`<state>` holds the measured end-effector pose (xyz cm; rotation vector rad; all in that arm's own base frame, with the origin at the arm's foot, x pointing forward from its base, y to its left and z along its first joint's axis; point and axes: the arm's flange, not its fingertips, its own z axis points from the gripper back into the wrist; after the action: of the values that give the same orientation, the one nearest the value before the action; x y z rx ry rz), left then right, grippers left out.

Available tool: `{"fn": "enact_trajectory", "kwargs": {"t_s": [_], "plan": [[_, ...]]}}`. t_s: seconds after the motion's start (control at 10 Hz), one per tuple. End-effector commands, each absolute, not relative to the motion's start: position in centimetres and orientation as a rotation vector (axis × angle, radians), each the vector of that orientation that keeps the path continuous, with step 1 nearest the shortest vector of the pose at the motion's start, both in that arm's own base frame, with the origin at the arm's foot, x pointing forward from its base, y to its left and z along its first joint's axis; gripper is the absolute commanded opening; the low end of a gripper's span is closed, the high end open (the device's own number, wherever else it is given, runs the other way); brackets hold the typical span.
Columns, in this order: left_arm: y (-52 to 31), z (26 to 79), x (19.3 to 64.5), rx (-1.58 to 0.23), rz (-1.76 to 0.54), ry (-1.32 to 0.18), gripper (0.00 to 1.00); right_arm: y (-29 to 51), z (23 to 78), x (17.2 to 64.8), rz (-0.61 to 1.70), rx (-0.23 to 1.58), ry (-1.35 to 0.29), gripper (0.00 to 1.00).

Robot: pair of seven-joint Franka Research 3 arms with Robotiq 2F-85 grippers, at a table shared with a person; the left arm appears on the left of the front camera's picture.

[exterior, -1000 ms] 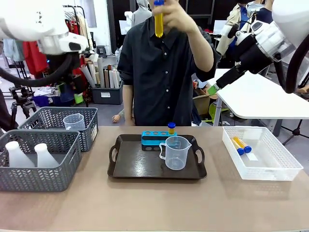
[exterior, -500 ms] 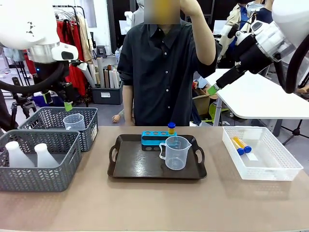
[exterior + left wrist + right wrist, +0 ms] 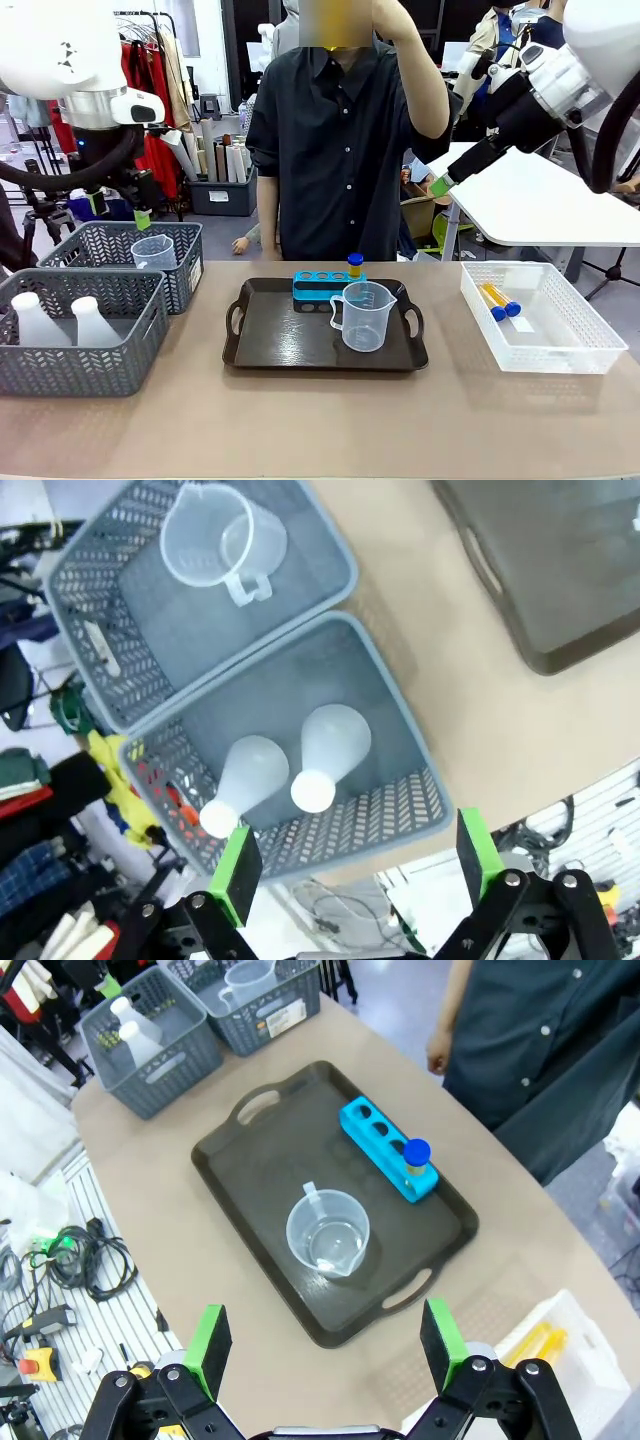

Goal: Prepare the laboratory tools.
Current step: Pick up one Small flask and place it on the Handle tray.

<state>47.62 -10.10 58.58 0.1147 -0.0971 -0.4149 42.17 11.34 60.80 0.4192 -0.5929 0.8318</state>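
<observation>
Left wrist view: ready to pick

We hang our left gripper (image 3: 357, 858) spread and empty over two translucent white conical flasks (image 3: 335, 742) in the grey mesh basket (image 3: 395, 810), lower centre of frame. Light, smooth plastic, we judge; the narrow neck suits best. Our right gripper (image 3: 325, 1342), also spread, overlooks the clear handled measuring beaker (image 3: 328, 1235) on the dark tray (image 3: 260, 1170), mid-frame.

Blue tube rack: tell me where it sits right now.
In the front view the blue tube rack stands along the far edge of the dark tray, mid-table, just behind the measuring beaker, one blue-capped tube upright in its right end.
</observation>
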Motion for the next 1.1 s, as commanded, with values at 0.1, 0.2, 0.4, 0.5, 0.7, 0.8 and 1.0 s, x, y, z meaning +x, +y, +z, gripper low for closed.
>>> {"fn": "enact_trajectory", "kwargs": {"t_s": [0.1, 0.2, 0.4, 0.5, 0.7, 0.8, 1.0], "plan": [[-7.4, 58.5, 45.8, 0.125, -0.282, -0.092, 1.00, 11.3, 60.9, 42.1, 0.821, 0.433, -0.589, 1.00], [-6.3, 57.7, 45.4, 0.104, -0.230, -0.105, 1.00, 11.3, 60.9, 42.1, 0.821, 0.433, -0.589, 1.00], [-4.0, 55.3, 44.5, 0.074, -0.133, -0.105, 1.00, 11.3, 60.9, 42.1, 0.821, 0.433, -0.589, 1.00], [-3.5, 53.5, 44.2, 0.076, -0.115, -0.091, 1.00, 11.3, 60.9, 42.1, 0.821, 0.433, -0.589, 1.00], [-3.1, 49.8, 44.1, 0.071, -0.065, -0.078, 1.00, 11.3, 60.9, 42.1, 0.821, 0.433, -0.589, 1.00], [-3.2, 48.2, 44.2, 0.088, -0.036, -0.091, 1.00, 11.3, 60.9, 42.1, 0.821, 0.433, -0.589, 1.00], [-3.1, 45.1, 45.1, 0.100, 0.013, -0.093, 1.00, 11.3, 60.9, 42.1, 0.821, 0.433, -0.589, 1.00]]}}
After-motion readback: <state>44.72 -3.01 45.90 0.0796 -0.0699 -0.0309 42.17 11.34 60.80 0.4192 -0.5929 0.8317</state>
